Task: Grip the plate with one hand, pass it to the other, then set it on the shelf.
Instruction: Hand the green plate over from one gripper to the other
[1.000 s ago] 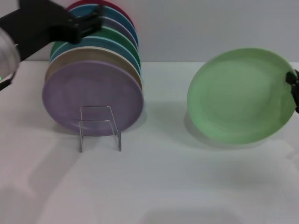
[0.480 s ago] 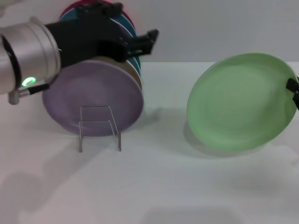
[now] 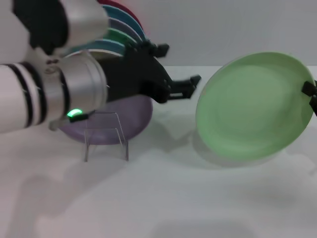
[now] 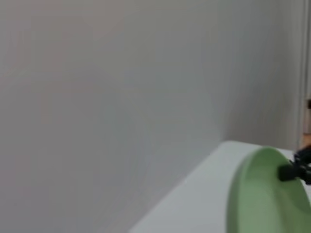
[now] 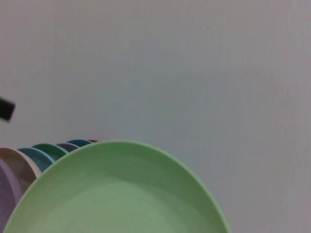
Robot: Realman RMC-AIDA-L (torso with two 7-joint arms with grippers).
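The pale mint-green plate is held tilted on edge above the table at the right. My right gripper is shut on its right rim at the picture's edge; the grip also shows in the left wrist view. The plate fills the lower part of the right wrist view and shows in the left wrist view. My left gripper is open and empty, its fingers pointing at the plate's left rim, a short gap away. The wire shelf stands at the front left, below the left arm.
A row of upright plates stands in the rack behind the left arm: a lavender plate at the front, then teal, green, blue and red rims. The bulky left forearm covers most of them. A white wall is behind.
My left arm has swung right and forward across the stacked plates, bringing its open gripper close to the mint plate's left rim. The plate has stayed almost in place.
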